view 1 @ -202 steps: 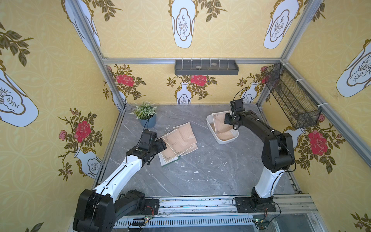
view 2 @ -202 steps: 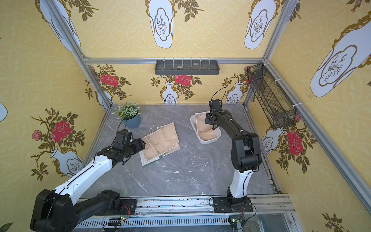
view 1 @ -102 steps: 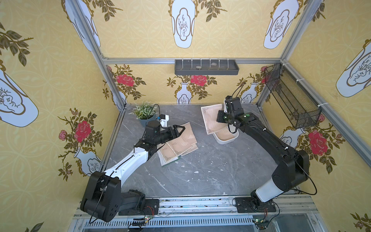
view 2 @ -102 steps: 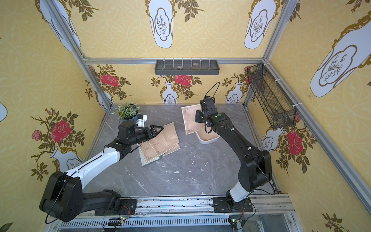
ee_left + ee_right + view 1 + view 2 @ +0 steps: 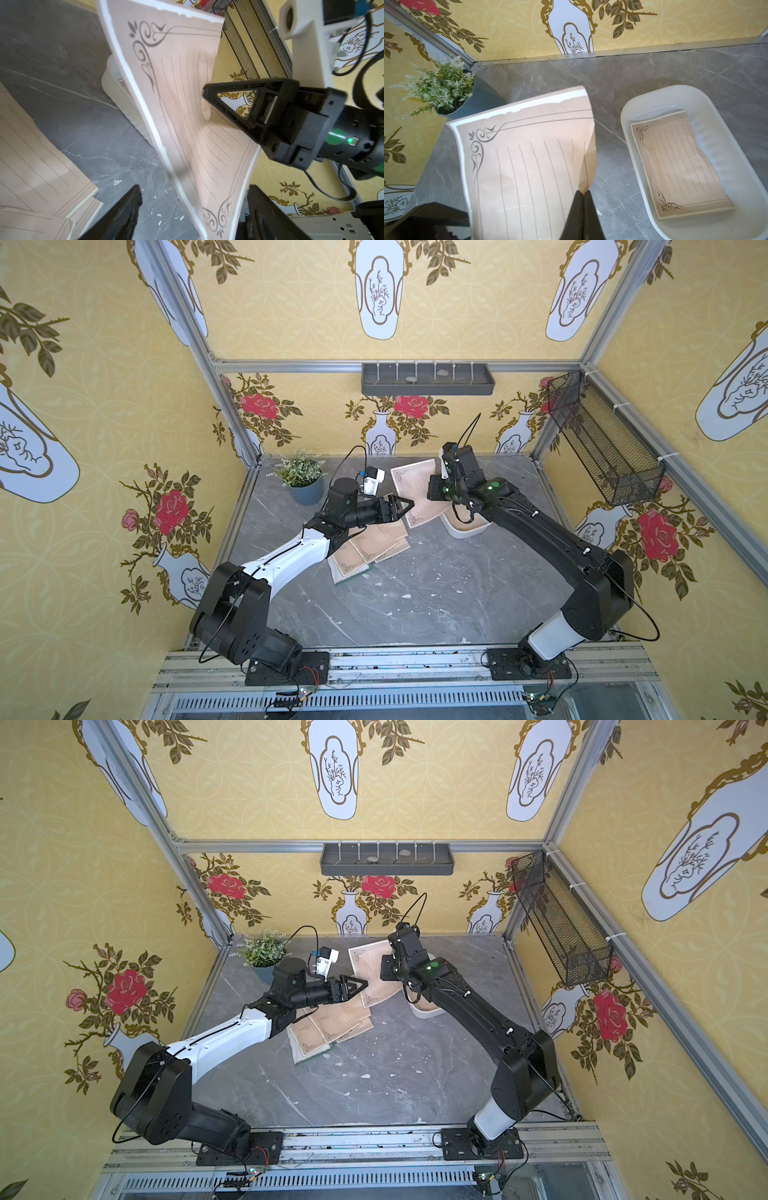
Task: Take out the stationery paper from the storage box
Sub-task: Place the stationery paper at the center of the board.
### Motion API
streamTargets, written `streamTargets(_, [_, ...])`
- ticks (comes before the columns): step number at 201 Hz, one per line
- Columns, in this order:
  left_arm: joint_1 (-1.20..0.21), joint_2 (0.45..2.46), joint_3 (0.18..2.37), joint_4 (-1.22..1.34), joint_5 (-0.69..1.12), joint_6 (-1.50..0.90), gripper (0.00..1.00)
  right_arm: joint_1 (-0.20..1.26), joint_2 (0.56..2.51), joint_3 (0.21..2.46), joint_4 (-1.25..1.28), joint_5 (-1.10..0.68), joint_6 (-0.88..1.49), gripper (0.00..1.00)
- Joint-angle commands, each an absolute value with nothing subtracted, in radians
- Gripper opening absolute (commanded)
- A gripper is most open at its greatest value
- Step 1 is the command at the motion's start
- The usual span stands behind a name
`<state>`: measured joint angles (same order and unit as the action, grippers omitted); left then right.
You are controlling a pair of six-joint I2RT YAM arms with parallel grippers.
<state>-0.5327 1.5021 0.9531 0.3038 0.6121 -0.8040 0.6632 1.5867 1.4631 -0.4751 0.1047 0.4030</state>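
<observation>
Beside the shallow white plastic storage box point(image 5: 724, 158), the right gripper point(image 5: 584, 193) pinches a tan, flourish-cornered paper sheet point(image 5: 525, 162); the left gripper point(image 5: 193, 197), jaws spread, straddles its edge.

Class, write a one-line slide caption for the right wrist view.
Right gripper pinches a tan lined sheet held aloft; another sheet lies in the white storage box.

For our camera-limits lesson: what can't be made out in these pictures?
- Sheet count in the storage box: right wrist view shows only the top sheet; right arm overlaps it in both top views.
- Pile on the table: partly under the left arm, top views.
- Wall tray contents: too small.
</observation>
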Motion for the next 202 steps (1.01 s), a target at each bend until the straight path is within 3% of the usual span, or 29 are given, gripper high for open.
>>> streamTargets(1, [-0.54, 1.525, 0.968, 0.324, 0.631, -0.785, 0.81, 0.671, 1.573, 1.474, -0.468, 0.086, 0.41, 0.01])
streamTargets(20, [-0.543, 1.54, 0.984, 0.324, 0.641, -0.785, 0.72, 0.68, 1.573, 1.475, -0.469, 0.097, 0.41, 0.01])
streamTargets(45, [-0.543, 1.534, 0.986, 0.323, 0.635, -0.781, 0.22, 0.681, 1.574, 1.468, -0.479, 0.115, 0.41, 0.01])
streamTargets(74, [-0.543, 1.516, 0.976, 0.297, 0.608, -0.765, 0.0, 0.686, 1.567, 1.459, -0.477, 0.114, 0.412, 0.01])
streamTargets(88, [-0.543, 1.509, 0.973, 0.287, 0.604, -0.76, 0.0, 0.685, 1.563, 1.454, -0.476, 0.114, 0.41, 0.03])
streamTargets(96, [-0.543, 1.502, 0.969, 0.286, 0.602, -0.759, 0.0, 0.686, 1.56, 1.454, -0.484, 0.116, 0.407, 0.1])
streamTargets(122, [-0.543, 1.467, 0.953, 0.257, 0.583, -0.75, 0.0, 0.683, 1.51, 1.439, -0.5, 0.151, 0.397, 0.62])
streamTargets(150, [-0.542, 1.416, 0.943, 0.203, 0.618, -0.671, 0.0, 0.64, 1.369, 1.363, -0.455, 0.111, 0.363, 0.89])
streamTargets(162, [-0.542, 1.401, 0.94, 0.195, 0.673, -0.652, 0.0, 0.559, 1.282, 1.287, -0.372, -0.067, 0.356, 0.95])
streamTargets(175, [-0.541, 1.392, 0.938, 0.21, 0.768, -0.646, 0.0, 0.424, 1.191, 1.179, -0.235, -0.413, 0.369, 0.99])
streamTargets(192, [-0.543, 1.387, 0.938, 0.238, 0.881, -0.646, 0.0, 0.27, 1.114, 1.032, 0.049, -0.877, 0.464, 0.99])
streamTargets(202, [-0.543, 1.379, 0.933, 0.251, 0.915, -0.65, 0.0, 0.222, 1.1, 0.97, 0.217, -1.048, 0.565, 0.99])
